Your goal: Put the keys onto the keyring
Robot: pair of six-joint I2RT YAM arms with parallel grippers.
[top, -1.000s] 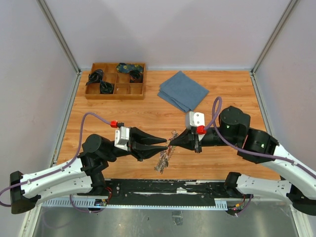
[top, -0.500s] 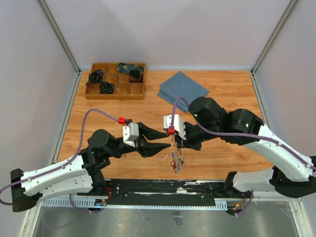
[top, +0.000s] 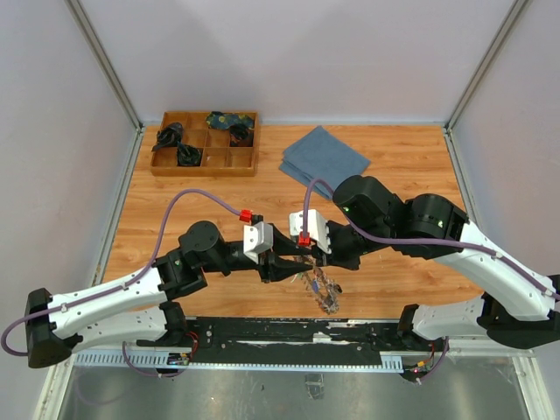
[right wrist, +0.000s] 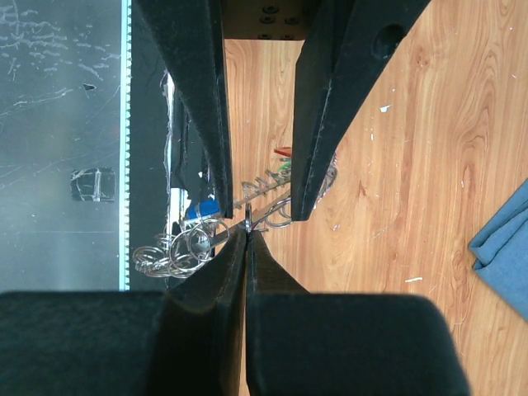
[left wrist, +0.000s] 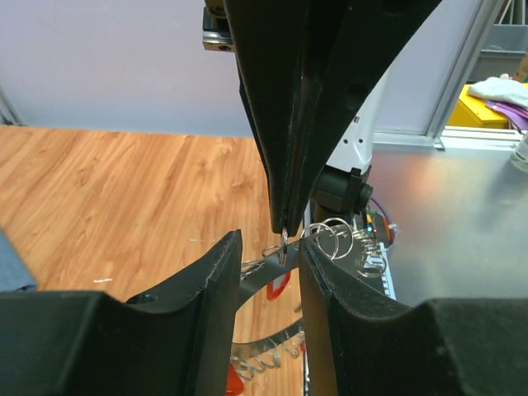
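Right gripper (right wrist: 248,234): jaws are pressing together on a thin wire loop of the keyring (right wrist: 183,246). The ring is hanging from that pinch over the near edge of the tabletop (top: 175,206), about mid-width, with its keys (top: 327,299) dangling below.

Left gripper (left wrist: 268,244): jaws are standing apart, bracketing the pinched loop. A silver strip (left wrist: 257,274) is crossing their gap; I cannot tell whether it is gripped.

Risk: the pinch is catching very little wire, so a sideways nudge from the left arm could be twisting the loop free and dropping the bunch. The tips are crowding too, so a closing left jaw may be biting the other finger.
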